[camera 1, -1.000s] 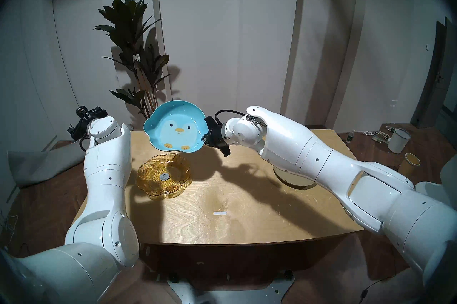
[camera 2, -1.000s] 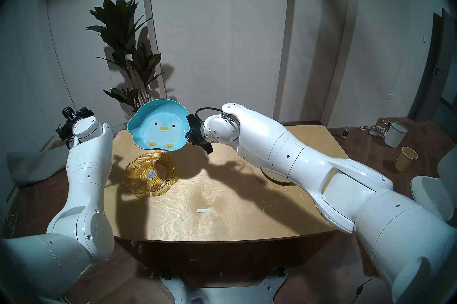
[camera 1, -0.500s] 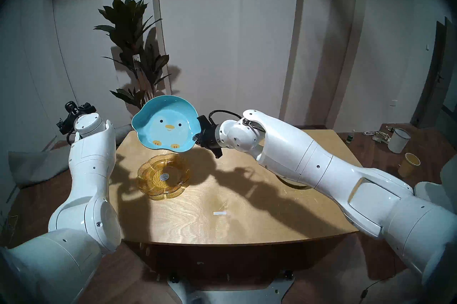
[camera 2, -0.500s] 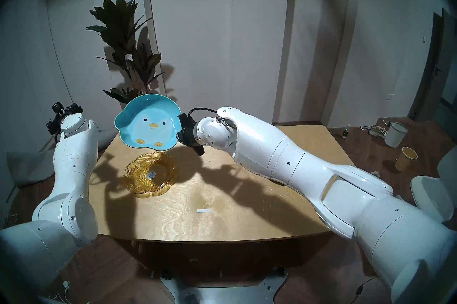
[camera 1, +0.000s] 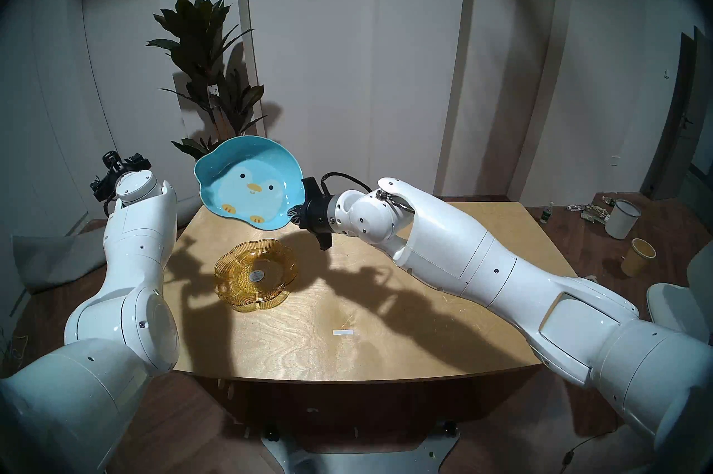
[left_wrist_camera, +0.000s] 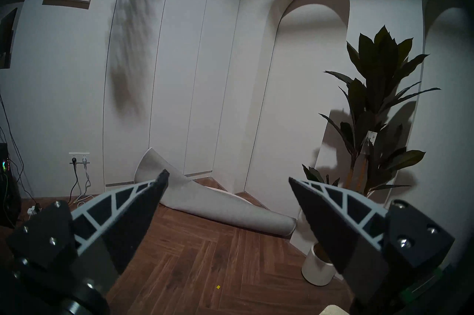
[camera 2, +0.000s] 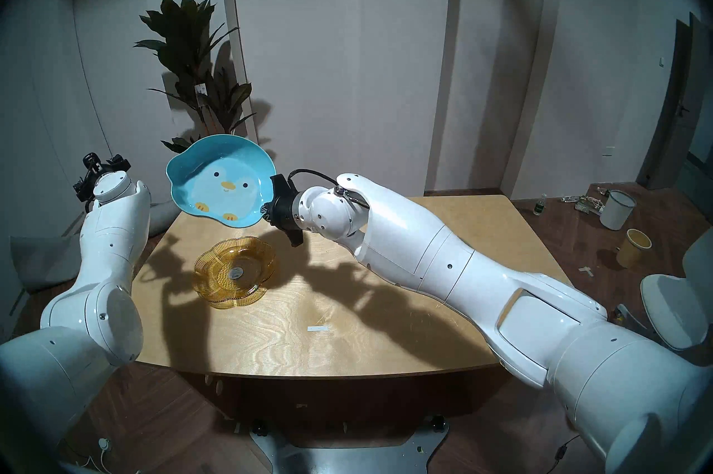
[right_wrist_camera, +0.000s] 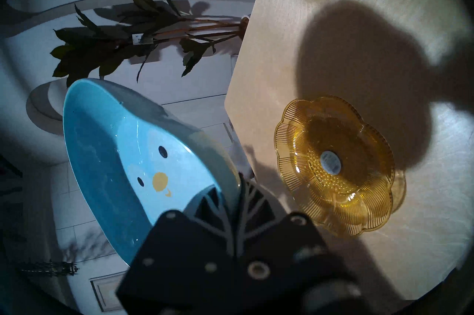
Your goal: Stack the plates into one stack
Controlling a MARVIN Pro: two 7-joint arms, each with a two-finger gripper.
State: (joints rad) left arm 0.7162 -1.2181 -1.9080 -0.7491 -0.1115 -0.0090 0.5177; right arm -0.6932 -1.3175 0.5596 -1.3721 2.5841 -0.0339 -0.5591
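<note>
Two plates show: a glossy blue plate with a cartoon penguin, and a ribbed amber glass plate shaped like a flower. The blue one hangs tilted in mid-air, centre-left of the head view, above the far left corner of the table; the right pincer is clamped on its rim. The amber one lies on the table just below it. The left pincer gapes wide, empty, off the table's left edge. A potted plant stands behind.
</note>
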